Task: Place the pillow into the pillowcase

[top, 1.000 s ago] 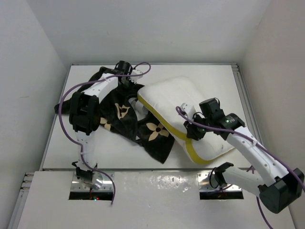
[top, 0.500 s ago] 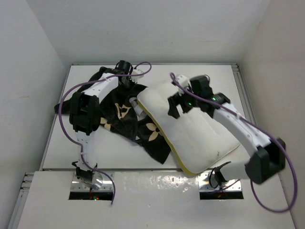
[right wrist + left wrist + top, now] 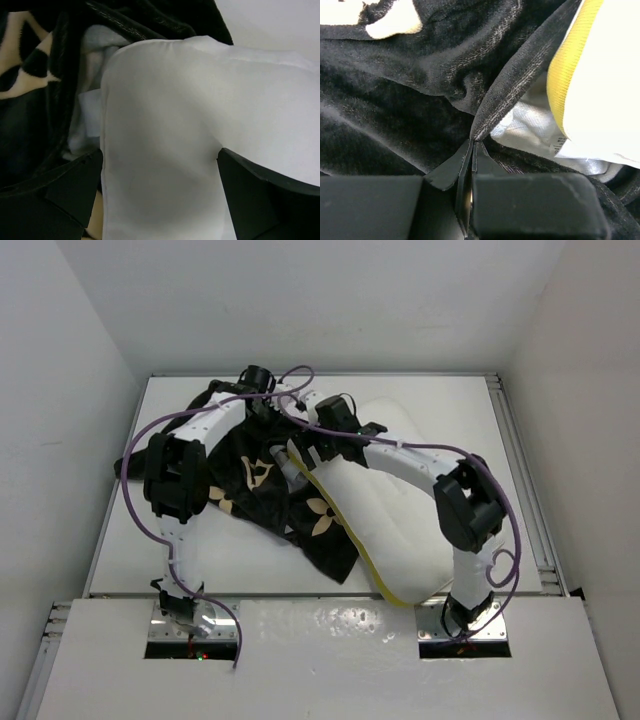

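Swinging over from the pillow's [image 3: 400, 505] near edge, the right gripper [image 3: 160, 172] now sits at its far left corner, jaws spread wide on either side of the white fabric, gripping nothing yet. The left gripper [image 3: 472, 147] pinches the pillowcase [image 3: 250, 475] hem, lifting the mouth. With the corner lying right at that opening, it looks ready to be fed in.

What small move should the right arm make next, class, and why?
Probably close the right gripper on the pillow corner: its open jaws straddle that corner at the pillowcase mouth, which the left gripper pinches by its hem.
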